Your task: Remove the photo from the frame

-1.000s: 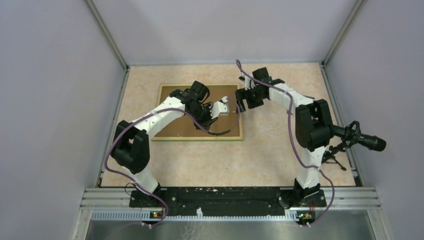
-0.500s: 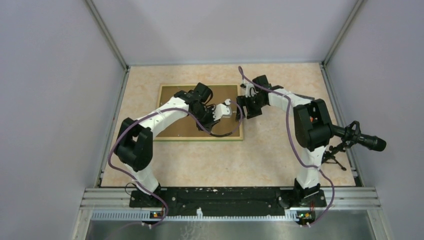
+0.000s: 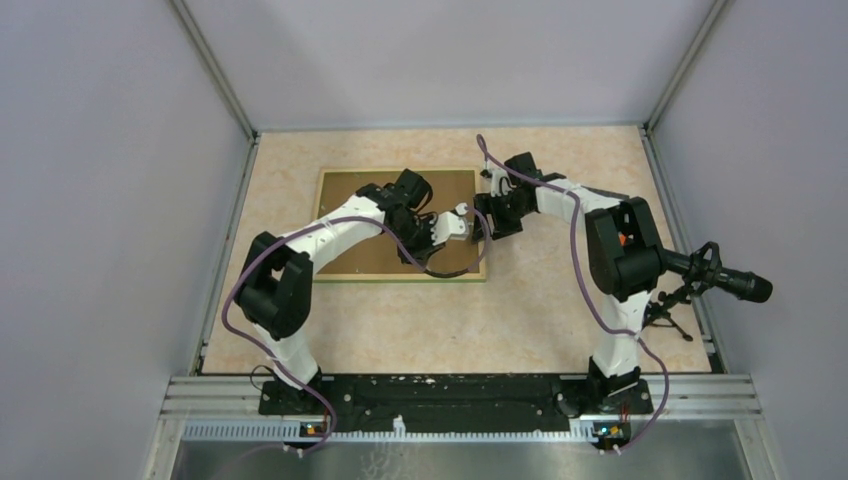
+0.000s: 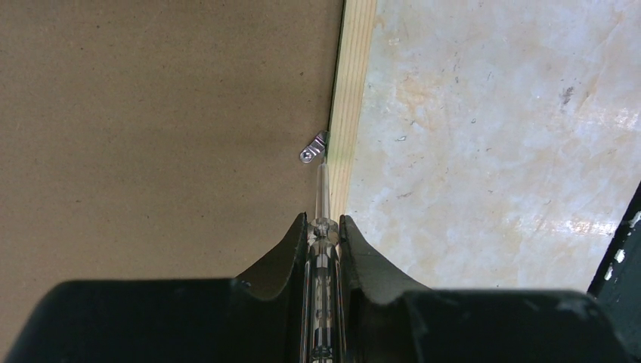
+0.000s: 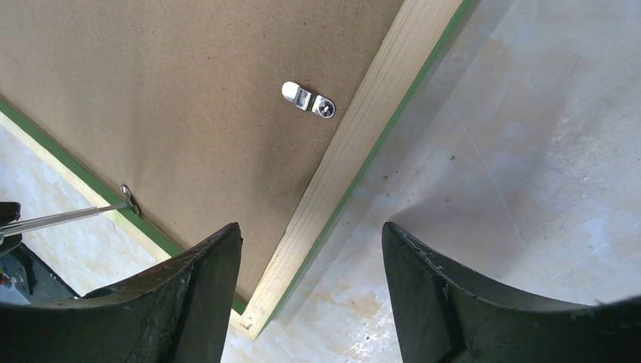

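The frame (image 3: 350,262) lies face down on the table, brown fibreboard back (image 4: 151,136) up, with a pale wood rim and green border. The photo is hidden beneath the back. My left gripper (image 4: 323,221) is shut on a clear-handled screwdriver (image 4: 323,253). Its thin shaft points at a small metal turn clip (image 4: 313,149) on the frame's front edge, tip at or just short of it. My right gripper (image 5: 311,234) hangs open over the frame's corner, holding nothing, with another metal clip (image 5: 308,100) ahead of it. In the top view the left gripper is by the frame's front edge and the right one at its right edge (image 3: 483,225).
A black camera-like device on a small tripod (image 3: 715,275) stands at the table's right side. Grey walls and metal posts enclose the marbled tabletop (image 3: 540,310). A purple cable from the left arm loops over the frame (image 3: 440,268).
My left arm has shifted only slightly, with the screwdriver tip now by the frame's front edge. My right gripper has narrowed somewhat and moved slightly toward the frame.
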Available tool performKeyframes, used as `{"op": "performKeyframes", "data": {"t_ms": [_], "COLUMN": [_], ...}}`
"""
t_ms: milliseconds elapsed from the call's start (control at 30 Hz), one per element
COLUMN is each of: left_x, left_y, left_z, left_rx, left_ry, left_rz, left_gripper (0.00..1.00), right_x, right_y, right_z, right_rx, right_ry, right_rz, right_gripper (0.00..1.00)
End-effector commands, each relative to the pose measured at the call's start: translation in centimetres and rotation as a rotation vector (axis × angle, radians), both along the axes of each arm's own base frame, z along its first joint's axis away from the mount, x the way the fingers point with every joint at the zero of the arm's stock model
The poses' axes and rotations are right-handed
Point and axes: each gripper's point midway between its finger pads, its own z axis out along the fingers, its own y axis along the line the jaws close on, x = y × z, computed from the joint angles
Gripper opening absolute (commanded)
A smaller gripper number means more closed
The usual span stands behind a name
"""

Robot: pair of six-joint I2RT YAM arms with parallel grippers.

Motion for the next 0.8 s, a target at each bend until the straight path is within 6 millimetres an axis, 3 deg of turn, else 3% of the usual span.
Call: {"op": "performKeyframes", "data": {"t_ms": [0,400,533,767], "left_x": [0.3,3.8,3.8,2.0], "left_y": [-1.1,-1.8,-1.5,-1.4], "left_z": [-0.1,0.2,-0.1,0.5], "left_rx": [-0.030,-0.029,-0.013,-0.028], "left_ry": [0.005,-0.084,-0.079,-0.047], "left_rz": [0.008,0.154,0.160,0.067], "left_gripper": [0.00,0.00,0.00,0.00], "right_x": [-0.4,-0.7,-0.6,-0.4], "right_y": [0.3,0.1,0.2,0.2], "right_z": [-1.2,-1.6,-1.6,-1.7], "right_rx": [0.000,-0.009,-0.009,-0.012], "right_ry": [0.018,0.028,0.028,0.031], "right_rz": [0.005,0.010,0.015,0.025], "right_gripper": [0.67,0.62,0.62,0.61]}}
